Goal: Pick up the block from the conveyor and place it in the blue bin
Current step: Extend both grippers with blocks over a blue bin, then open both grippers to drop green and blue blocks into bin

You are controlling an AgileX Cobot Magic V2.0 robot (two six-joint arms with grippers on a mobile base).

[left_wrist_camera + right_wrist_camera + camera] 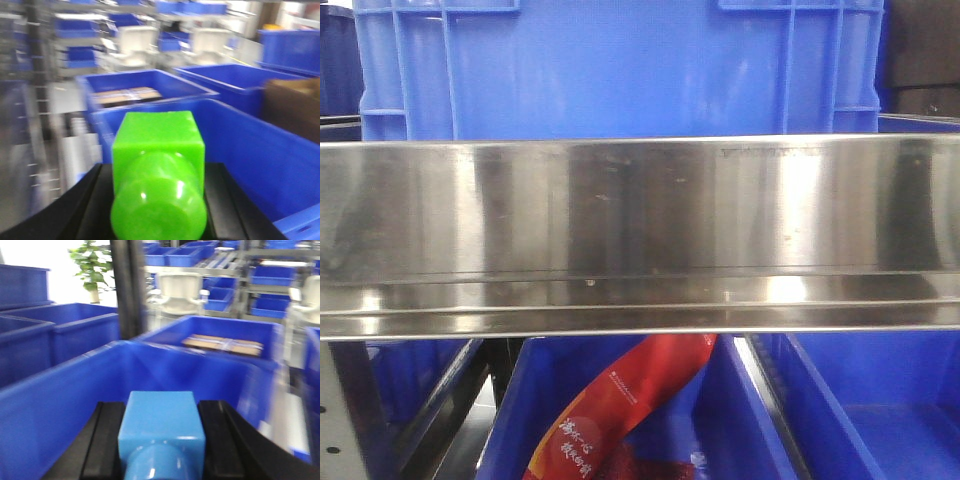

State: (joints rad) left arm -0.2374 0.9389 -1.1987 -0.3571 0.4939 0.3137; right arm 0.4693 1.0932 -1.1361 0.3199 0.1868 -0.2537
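The left claw grips a green block at lower centre, the wall of the blue bin showing behind it; the right claw clamps a light-blue block likewise. Released too early, I reckon, either could strike a rim and bounce out

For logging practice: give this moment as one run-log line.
left gripper: shut on bright green plastic block | right gripper: shut on light blue plastic block
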